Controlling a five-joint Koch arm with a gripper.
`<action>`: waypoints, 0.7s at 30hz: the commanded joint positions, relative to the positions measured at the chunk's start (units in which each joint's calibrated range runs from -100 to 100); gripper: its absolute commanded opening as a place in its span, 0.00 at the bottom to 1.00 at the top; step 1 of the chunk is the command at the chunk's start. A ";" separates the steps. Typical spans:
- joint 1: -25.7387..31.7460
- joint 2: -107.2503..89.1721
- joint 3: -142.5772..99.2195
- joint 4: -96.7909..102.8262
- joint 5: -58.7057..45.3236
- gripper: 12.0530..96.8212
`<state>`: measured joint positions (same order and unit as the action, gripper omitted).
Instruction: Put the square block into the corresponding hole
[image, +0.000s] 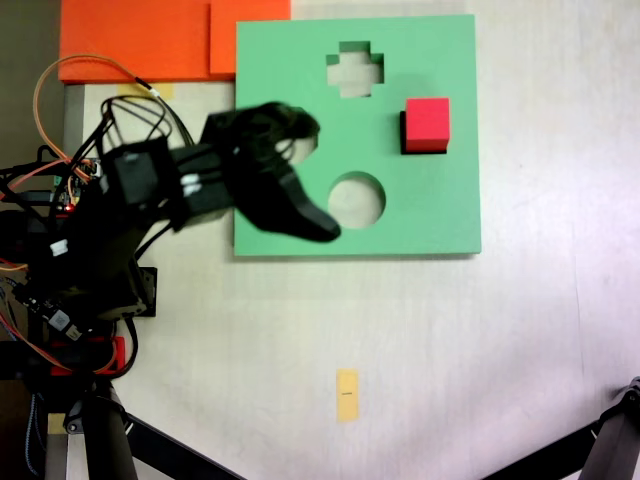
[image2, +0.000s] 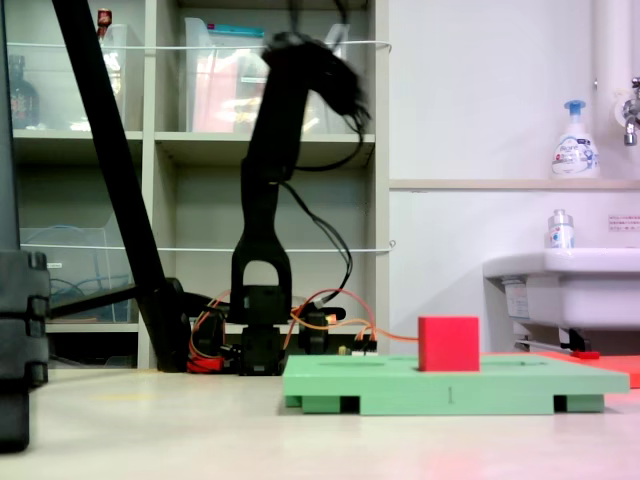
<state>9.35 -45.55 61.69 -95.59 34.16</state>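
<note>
Pale counter (image: 450, 330) is seen before open shelving and a white sink. A flat green foam board (image: 440, 220) lies on it. The black tool (image: 300, 180) is raised above the board's left part in the top-down fixed view; its jaws are parted. The small bright red matte foam cube (image: 428, 122) lies to the tool's right, well apart, resting partly over the dark square cut-out (image: 403, 133), standing proud of the board (image2: 449, 343). Placement is judged not yet done.
</note>
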 joint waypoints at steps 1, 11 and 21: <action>-6.79 -8.64 2.52 1.76 -7.96 0.63; -16.61 -39.08 -56.60 30.93 -21.05 0.61; -12.84 -54.45 -146.73 110.57 -28.13 0.50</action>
<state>-4.08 -98.77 -84.22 8.66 7.74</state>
